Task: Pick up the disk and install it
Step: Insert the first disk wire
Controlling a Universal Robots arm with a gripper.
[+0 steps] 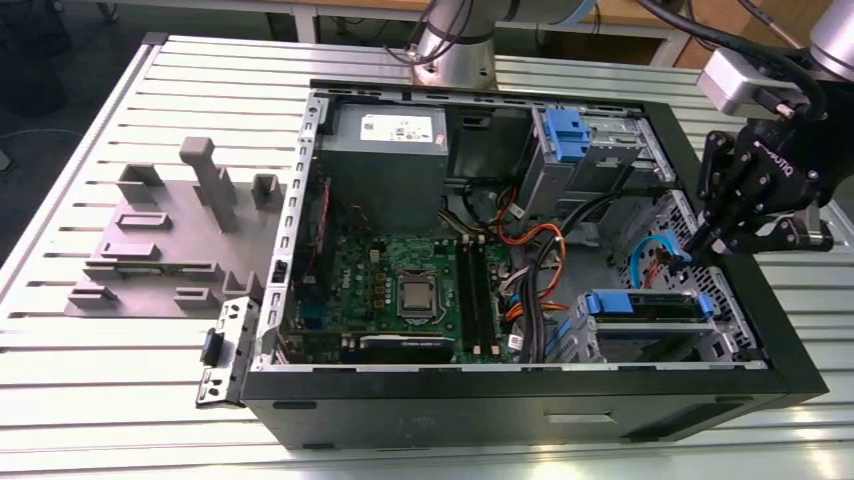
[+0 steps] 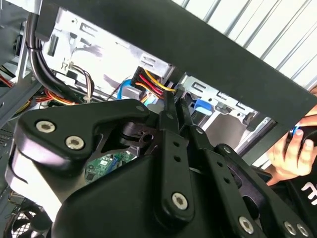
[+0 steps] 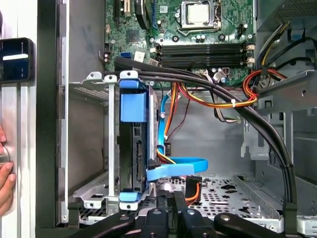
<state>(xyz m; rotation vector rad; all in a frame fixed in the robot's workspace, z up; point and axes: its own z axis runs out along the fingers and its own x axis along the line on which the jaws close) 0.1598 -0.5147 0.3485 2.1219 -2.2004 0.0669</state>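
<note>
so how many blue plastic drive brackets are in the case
2. One on the grey cage high in the exterior view; one round the disk beside the gripper. Others may be hidden.

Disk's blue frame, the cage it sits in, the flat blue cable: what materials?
Blue frame on the disk: looks like moulded plastic, uniform matte blue.
Drive cage: bare sheet metal, probably steel; grey, with bent tabs and punched holes.
Flat blue cable: flexible plastic-sheathed ribbon, slightly glossy, folded on itself.
</note>
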